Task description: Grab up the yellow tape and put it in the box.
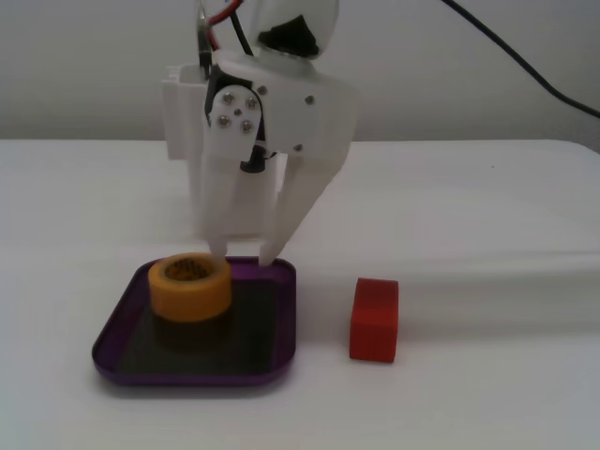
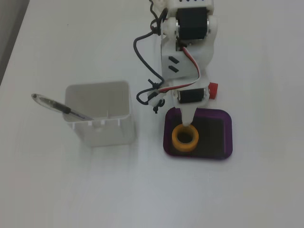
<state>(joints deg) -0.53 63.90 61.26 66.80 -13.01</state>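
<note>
The yellow tape (image 1: 190, 298) stands flat in the left part of the purple box (image 1: 262, 333), hollow core facing up. My white gripper (image 1: 242, 257) hangs just behind the roll at the box's back rim. Its jaws stand apart with nothing between them, and the left fingertip (image 1: 217, 246) is close to the roll's back edge. In the other fixed view the tape (image 2: 176, 139) lies in the box (image 2: 221, 137) near the gripper's tip (image 2: 187, 124), which ends at the roll's edge.
A red block (image 1: 374, 319) lies on the white table right of the box, and shows beside the arm from above (image 2: 214, 89). A tall white container (image 2: 102, 114) with a pen (image 2: 57, 107) leaning on it stands left of the box, and is behind the gripper in the low view (image 1: 178, 112).
</note>
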